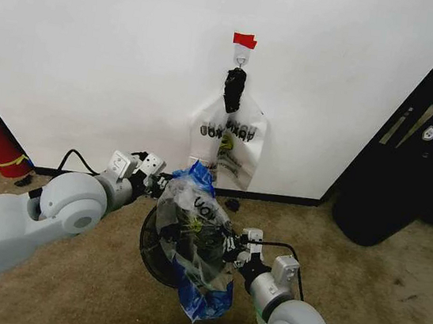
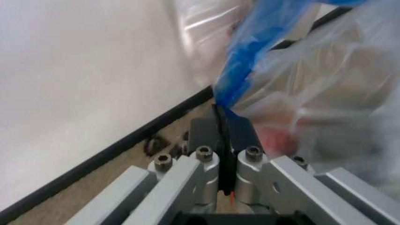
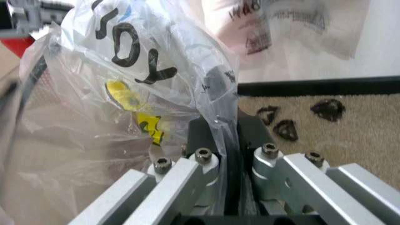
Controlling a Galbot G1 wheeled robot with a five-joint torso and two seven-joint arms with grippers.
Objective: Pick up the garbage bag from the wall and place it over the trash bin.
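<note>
The garbage bag [image 1: 190, 242] — thin, limp, slippery film at frame centre — is best pinched at its rim, as both the left gripper [image 1: 159, 184] and right gripper [image 1: 230, 249] jaws are clamped on it.

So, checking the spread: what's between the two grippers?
The garbage bag, held stretched between left gripper and right gripper, over the trash bin; head view.

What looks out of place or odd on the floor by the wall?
Several small black loop-shaped bits lie scattered on the carpet just below the baseboard, like dropped ties. Nothing else there looks spilled or damaged.
</note>
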